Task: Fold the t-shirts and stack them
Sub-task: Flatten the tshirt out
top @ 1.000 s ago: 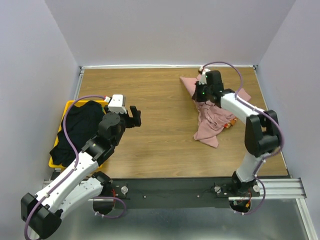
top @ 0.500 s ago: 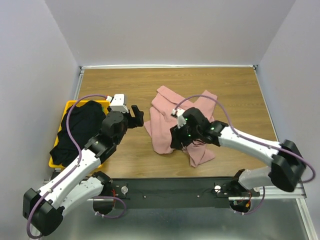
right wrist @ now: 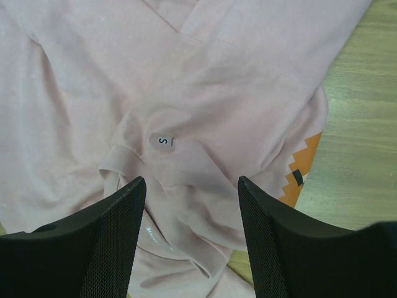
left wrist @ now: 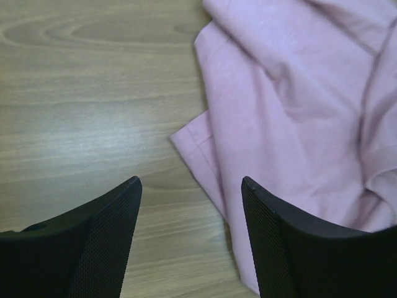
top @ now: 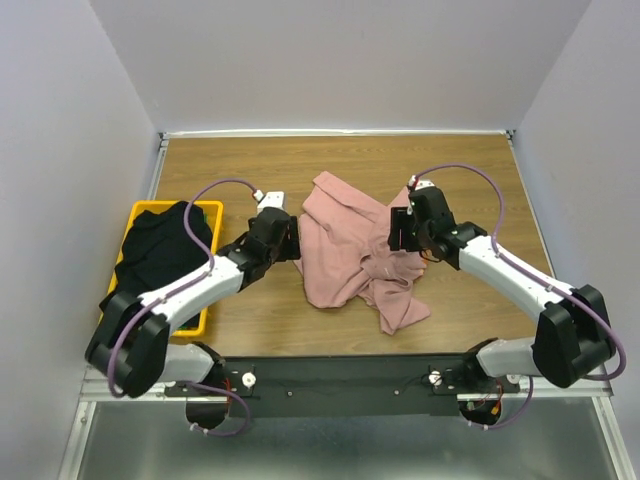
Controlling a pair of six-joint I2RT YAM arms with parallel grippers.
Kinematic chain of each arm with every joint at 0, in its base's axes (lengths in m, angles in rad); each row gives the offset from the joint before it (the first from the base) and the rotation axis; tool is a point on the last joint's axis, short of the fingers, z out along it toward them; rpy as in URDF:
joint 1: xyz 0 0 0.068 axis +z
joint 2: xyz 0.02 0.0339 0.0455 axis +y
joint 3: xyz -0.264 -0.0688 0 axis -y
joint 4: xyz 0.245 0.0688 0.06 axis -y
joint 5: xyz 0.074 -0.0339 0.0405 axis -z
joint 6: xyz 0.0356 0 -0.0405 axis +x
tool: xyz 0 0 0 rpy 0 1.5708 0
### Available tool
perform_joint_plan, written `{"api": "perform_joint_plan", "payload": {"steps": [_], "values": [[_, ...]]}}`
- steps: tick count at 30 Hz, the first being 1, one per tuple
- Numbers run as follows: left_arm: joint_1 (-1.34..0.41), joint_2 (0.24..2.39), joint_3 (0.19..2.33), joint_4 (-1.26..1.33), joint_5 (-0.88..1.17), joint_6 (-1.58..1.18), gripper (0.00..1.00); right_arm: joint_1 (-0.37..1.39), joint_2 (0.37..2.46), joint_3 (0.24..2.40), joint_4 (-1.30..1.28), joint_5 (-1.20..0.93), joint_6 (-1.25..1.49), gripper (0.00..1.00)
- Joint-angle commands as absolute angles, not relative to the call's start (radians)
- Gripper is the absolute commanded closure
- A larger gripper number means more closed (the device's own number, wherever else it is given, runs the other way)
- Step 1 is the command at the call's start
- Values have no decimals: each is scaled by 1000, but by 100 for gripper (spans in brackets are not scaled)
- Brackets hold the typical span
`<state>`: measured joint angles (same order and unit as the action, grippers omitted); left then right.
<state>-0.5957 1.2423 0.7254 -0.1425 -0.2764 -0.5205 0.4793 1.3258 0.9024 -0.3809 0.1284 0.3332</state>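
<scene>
A dusty-pink t-shirt (top: 345,250) lies crumpled in the middle of the table. My left gripper (top: 284,240) is at its left edge, open. In the left wrist view its jaws (left wrist: 189,181) frame bare wood and the pink t-shirt's hem (left wrist: 205,155), which lies by the right finger (left wrist: 279,242). My right gripper (top: 404,226) hovers open over the shirt's right part. The right wrist view shows its jaws (right wrist: 191,180) above the collar with an "S" size tag (right wrist: 162,141) and an orange print (right wrist: 298,171). A black t-shirt (top: 160,250) fills the basket at left.
The yellow basket (top: 211,212) stands at the table's left edge, just behind my left arm. Grey walls close in the table at the back and both sides. Bare wood (top: 250,170) shows round the pink shirt.
My right gripper brought the pink shirt from the back right to the table's middle, opened and let it go, then drew back right. My left arm reached right to the shirt's edge.
</scene>
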Motion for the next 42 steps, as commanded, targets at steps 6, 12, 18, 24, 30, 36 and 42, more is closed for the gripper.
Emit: {"api": "perform_joint_plan", "payload": {"steps": [6, 12, 18, 24, 30, 36, 42], "values": [[-584, 1537, 885, -190, -304, -505, 36, 471, 1342, 842, -272, 101, 374, 32], [-577, 1650, 959, -210, -308, -488, 40, 469, 1309, 813, -259, 97, 362, 32], [-577, 1700, 986, -239, -337, -486, 51, 469, 1276, 778, -242, 97, 359, 31], [-574, 1710, 988, -238, -344, -489, 56, 469, 1269, 762, -236, 95, 351, 31], [-574, 1750, 1006, -224, -318, -479, 50, 469, 1264, 755, -233, 95, 353, 31], [-574, 1770, 1012, -225, -307, -476, 48, 469, 1262, 750, -230, 117, 359, 32], [-575, 1770, 1008, -227, -299, -469, 79, 468, 1296, 775, -222, 181, 380, 31]]}}
